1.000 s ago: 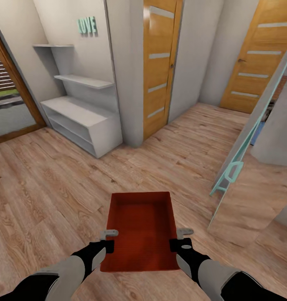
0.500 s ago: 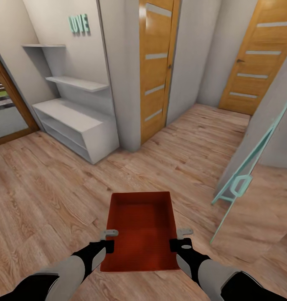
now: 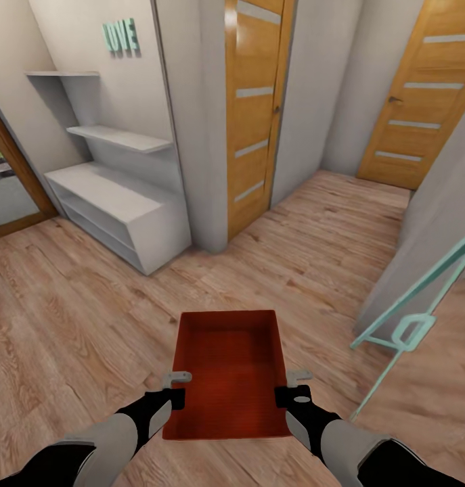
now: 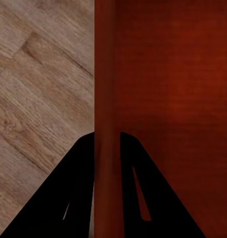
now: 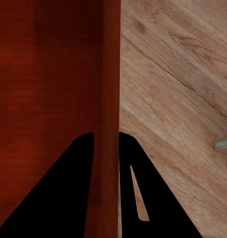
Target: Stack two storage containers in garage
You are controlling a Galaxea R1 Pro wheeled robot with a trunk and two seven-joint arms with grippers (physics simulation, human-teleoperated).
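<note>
Storage container rides between left hand and right hand, each clamped on a side wall, as the view moves straight ahead toward the orange door, garage run continuing.

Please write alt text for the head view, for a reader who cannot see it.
Both grippers, left and right, hold an empty orange-red storage container by its side walls above light wood-plank flooring, facing two orange-wood doors.
</note>
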